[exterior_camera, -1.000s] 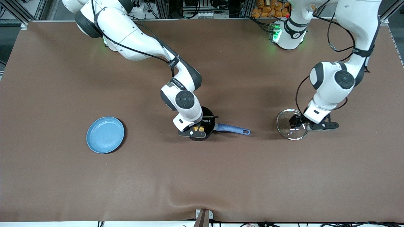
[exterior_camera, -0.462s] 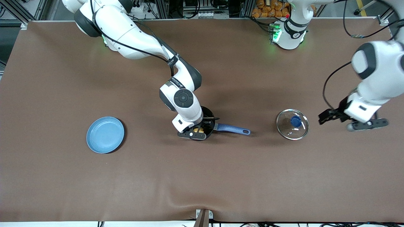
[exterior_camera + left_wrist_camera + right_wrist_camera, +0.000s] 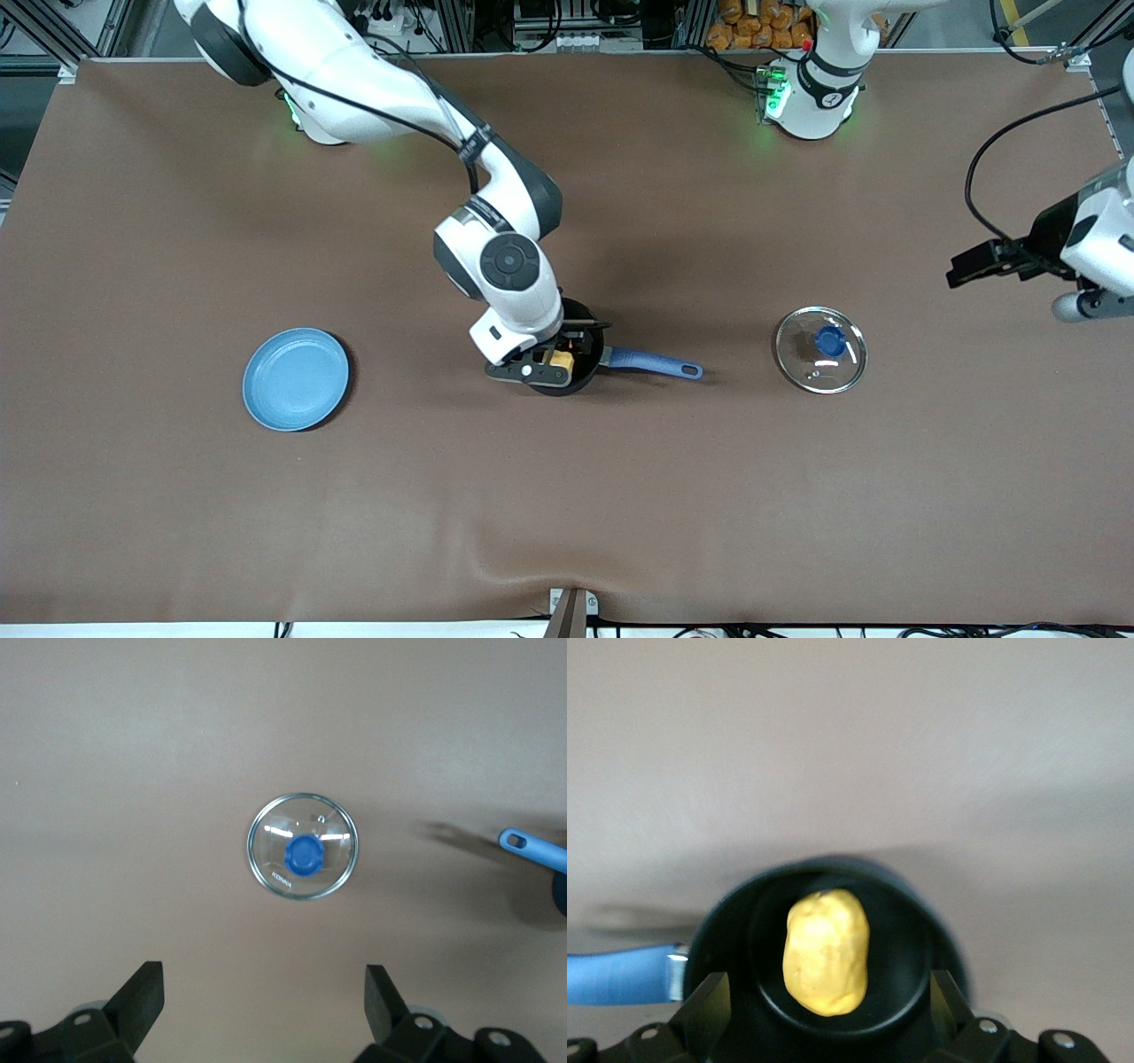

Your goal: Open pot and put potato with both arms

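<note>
Now the potato (image 3: 826, 951) lies inside the black pot (image 3: 585, 365), under the spread right gripper (image 3: 828, 997). Spread too, the left gripper (image 3: 263, 992) hangs high above the table, well away from the glass lid (image 3: 302, 846).

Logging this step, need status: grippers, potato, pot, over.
Right gripper open over the pot. Potato lying in the pot, free. Left gripper open, up near the table's edge; lid on the table. Nothing obstructing.

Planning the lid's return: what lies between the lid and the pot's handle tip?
Nothing: in the front view only bare brown table separates the lid from the handle tip of the pot.
</note>
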### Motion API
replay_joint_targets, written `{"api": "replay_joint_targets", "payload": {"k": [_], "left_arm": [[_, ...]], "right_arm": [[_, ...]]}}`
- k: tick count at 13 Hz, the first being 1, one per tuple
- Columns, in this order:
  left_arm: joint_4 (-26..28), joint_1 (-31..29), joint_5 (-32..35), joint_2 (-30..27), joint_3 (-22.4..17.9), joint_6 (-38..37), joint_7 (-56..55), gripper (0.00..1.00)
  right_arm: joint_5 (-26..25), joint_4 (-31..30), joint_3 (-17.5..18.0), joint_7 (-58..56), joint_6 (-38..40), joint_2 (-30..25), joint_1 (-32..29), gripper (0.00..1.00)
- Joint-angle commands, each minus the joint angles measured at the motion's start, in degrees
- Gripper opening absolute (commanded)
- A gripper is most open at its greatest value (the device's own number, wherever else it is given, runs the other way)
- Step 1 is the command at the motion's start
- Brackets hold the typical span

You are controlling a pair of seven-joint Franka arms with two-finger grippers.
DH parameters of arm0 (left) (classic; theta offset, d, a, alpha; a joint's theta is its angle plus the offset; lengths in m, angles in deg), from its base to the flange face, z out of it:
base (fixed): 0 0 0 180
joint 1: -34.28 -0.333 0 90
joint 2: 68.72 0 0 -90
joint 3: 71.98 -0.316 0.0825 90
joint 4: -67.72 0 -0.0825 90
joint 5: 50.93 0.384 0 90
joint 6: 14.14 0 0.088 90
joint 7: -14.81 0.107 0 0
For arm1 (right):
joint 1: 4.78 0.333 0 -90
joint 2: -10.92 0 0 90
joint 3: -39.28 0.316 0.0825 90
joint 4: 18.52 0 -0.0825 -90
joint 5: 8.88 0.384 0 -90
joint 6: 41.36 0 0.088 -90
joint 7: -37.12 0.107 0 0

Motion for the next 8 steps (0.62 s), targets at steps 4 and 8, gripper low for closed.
{"api": "replay_joint_targets", "payload": {"k": [4,8], "left_arm": [[-0.3,-0.3,0.2,-3.2,0.6,-4.2,-0.8,1.0],[-0.4,-0.3,4.1,-4.2,4.3,-7.0,-4.7,1.0]], "right_arm": [[-0.7,-2.4,0.8,-10.0,16.2,-14.2,-13.6,1.0],[0.2,-5.8,0.3,-22.8,21.5,-22.8,-19.9,1.0]]}}
